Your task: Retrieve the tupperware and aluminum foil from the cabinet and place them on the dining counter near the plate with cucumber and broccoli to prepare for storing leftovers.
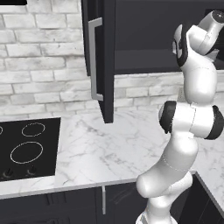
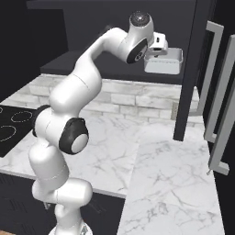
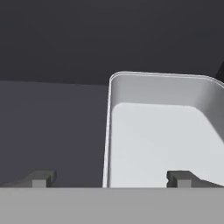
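The shallow pale grey translucent plastic tupperware box (image 3: 162,131) with rounded corners sits on the dark shelf (image 3: 52,127) inside the black matte wall cabinet (image 2: 92,27), seen in the right base view (image 2: 163,61) just beyond the hand; in the hand view its near left wall stands between the two dark fingertips (image 3: 39,178), one tip over the box and one outside it; the two-finger gripper (image 3: 109,179) has its jaws spread wide, holding nothing; the cabinet's tall black door (image 1: 105,61) with its long silver bar handle (image 1: 94,59) hangs open above the white marble worktop (image 1: 109,148); a black cooktop (image 1: 26,146) lies at its left.
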### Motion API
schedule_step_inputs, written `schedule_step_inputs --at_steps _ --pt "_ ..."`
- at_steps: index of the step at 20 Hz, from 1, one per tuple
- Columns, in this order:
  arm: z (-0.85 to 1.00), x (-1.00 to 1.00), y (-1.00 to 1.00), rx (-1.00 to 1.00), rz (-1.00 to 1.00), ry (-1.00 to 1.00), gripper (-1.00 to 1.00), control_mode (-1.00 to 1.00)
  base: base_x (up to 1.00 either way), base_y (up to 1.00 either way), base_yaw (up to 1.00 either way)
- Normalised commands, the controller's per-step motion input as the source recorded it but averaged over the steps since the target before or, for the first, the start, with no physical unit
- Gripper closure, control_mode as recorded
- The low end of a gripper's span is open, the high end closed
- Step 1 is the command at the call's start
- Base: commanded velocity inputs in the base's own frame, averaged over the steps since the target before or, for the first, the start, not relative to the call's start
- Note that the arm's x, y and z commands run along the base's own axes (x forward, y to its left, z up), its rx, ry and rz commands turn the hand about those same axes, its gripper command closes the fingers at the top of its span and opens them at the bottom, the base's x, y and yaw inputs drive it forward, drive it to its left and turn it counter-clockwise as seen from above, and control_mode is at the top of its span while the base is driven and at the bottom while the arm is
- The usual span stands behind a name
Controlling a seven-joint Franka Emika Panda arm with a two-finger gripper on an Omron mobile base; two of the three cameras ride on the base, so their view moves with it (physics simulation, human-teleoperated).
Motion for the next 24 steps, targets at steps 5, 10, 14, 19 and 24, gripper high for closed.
schedule_step_inputs --at_steps 5,10,14,19,24 --pt "-0.02 0.49 -0.05 0.0 0.05 0.0 -1.0 -1.0 0.0 0.0 0.0" --pt "-0.01 0.46 -0.19 0.0 0.03 0.0 -1.0 -1.0 0.0 0.0 0.0" --pt "-0.04 0.48 -0.29 0.0 0.03 0.01 -1.0 -1.0 0.0 0.0 0.0" --pt "-0.14 0.44 -0.23 0.0 0.05 0.09 -1.0 -1.0 0.0 0.0 0.0" --pt "-0.5 0.03 -0.02 -0.01 0.05 0.14 -1.0 -1.0 0.0 0.0 0.0"
